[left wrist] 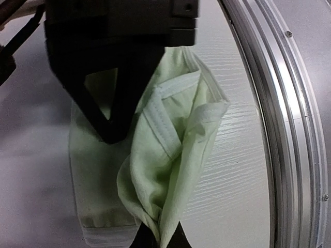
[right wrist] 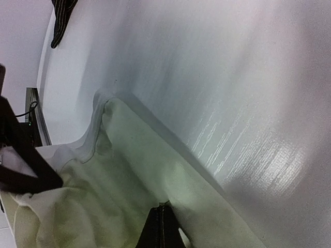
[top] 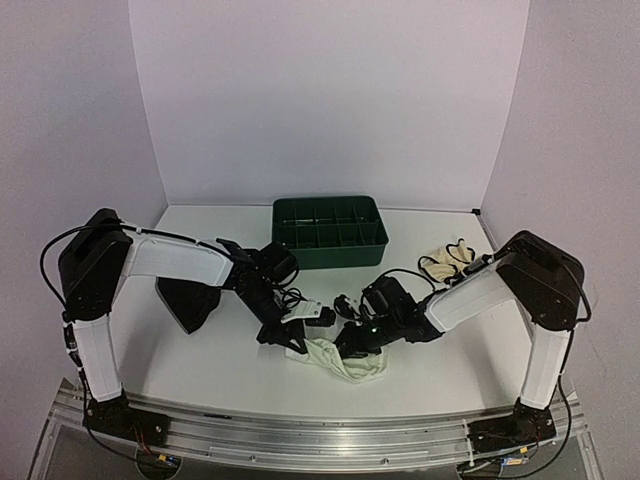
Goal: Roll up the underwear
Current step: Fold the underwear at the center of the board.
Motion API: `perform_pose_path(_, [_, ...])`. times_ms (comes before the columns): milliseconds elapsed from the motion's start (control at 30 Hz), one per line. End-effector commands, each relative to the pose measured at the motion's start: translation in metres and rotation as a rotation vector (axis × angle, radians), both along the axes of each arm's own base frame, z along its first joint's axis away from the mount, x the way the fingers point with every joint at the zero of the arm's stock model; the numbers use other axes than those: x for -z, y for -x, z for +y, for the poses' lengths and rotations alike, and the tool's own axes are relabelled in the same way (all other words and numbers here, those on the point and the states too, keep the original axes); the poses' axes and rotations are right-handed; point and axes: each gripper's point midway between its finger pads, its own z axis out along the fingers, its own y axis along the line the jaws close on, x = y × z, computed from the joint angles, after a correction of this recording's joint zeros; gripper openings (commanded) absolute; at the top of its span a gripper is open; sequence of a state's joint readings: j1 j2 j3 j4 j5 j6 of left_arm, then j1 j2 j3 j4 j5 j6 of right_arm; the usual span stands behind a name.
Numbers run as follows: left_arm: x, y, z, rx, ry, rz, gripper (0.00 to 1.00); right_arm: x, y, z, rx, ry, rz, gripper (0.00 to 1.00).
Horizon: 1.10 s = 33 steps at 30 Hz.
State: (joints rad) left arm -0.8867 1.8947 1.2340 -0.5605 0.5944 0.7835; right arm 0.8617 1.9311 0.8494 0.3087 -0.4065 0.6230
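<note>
Seen from above, both arms fold inward over the near middle of the table (top: 200,370). Each upper link rises from its base and the forearm slants down toward the centre. The left gripper (top: 288,340) and right gripper (top: 352,345) sit close together on the pale mint-white underwear (top: 345,362), which lies crumpled near the front edge. From here the dark fingers hide their own grip. The black striped underwear (top: 190,300) lies under the left forearm. The cream underwear (top: 448,263) lies at the far right, just behind the right forearm. The green tray (top: 330,232) stands at the back centre, apart from all three.

The left wrist view shows what the top view cannot. Its own fingertips are pinched on a bunched corner of the mint cloth, holding a loose fold up off the table. The right gripper reaches in from the top of this view, its fingers meeting in a point on the flat layer beneath. A metal rail (left wrist: 289,129) runs along the right side.

In the right wrist view, its own fingers are closed together on the edge of that flat layer, low against the table. A dark finger of the left gripper crosses at the left, beside the gathered cloth. A corner of the black striped garment shows at the top left, well apart.
</note>
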Motion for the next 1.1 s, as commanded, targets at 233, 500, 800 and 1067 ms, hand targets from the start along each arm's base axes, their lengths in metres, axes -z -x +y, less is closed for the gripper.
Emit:
perform_pose_path(233, [0.010, -0.032, -0.010, -0.228, -0.073, 0.251, 0.00, 0.036, 0.027, -0.008, -0.027, 0.068, 0.185, 0.00])
perform_pose_path(500, [0.046, -0.035, 0.010, -0.347, -0.193, 0.288, 0.00, -0.001, 0.008, -0.013, 0.034, 0.105, 0.082, 0.01])
perform_pose_path(800, [0.054, -0.038, 0.016, -0.338, -0.209, 0.242, 0.00, -0.045, -0.016, -0.049, 0.180, 0.253, -0.070, 0.07])
perform_pose_path(1067, [0.032, -0.040, -0.005, -0.275, -0.132, 0.231, 0.00, -0.078, -0.019, -0.049, 0.107, 0.253, -0.176, 0.19])
